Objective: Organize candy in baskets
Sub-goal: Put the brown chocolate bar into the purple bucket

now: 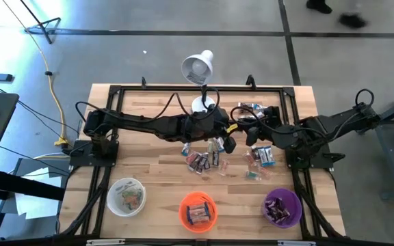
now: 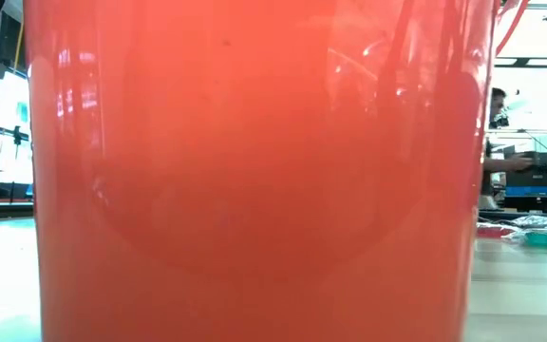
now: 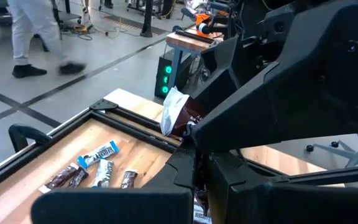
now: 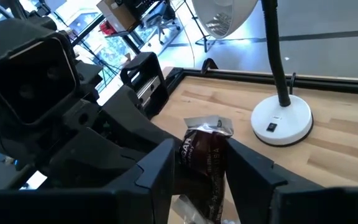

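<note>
Between right gripper [image 4: 197,165] fingers, brown candy [image 4: 207,155] upright

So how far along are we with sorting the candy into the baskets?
Partway. All three baskets already hold candy: the white basket, orange basket and purple basket. In hand: the right gripper is closing on a dark brown candy, held in the shut left gripper mid-table. Left: loose candy scattered on the table, plus more at the far edge.

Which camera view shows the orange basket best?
The high view: the orange basket shows whole, with candy inside, between the white and purple baskets. The low view shows only its wall, filling the picture. Neither wrist view shows it.
</note>
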Motion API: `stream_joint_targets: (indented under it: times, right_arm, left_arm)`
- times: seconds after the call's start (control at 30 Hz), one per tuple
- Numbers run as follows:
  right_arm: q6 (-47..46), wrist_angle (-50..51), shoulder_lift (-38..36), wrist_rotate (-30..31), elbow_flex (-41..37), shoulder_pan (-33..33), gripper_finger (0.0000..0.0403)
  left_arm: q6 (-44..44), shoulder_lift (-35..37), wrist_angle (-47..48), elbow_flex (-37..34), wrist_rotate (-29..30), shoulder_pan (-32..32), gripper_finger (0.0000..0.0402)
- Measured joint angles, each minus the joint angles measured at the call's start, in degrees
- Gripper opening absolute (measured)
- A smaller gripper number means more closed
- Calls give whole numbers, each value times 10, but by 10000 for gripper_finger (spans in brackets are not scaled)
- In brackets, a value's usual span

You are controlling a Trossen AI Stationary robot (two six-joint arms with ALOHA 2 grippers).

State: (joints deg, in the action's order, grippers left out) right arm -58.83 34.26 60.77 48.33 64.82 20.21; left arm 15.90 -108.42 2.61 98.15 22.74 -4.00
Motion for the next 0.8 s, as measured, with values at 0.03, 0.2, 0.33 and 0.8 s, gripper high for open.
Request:
stream_joint_targets:
  times: [0.03, 0.2, 0.33, 0.8]
  right_arm:
    - [3, 0, 0, 2, 0, 0, 127]
    - [9, -1, 0, 7, 0, 0, 97]
    - [15, -1, 0, 7, 0, -3, 42]
    - [24, 25, 0, -19, 0, -3, 3]
  left_arm:
    - [0, 0, 1, 0, 0, 0, 0]
    - [0, 0, 2, 0, 1, -2, 0]
    - [0, 0, 4, 0, 3, -2, 0]
    - [-66, 5, 35, 0, -34, -5, 30]
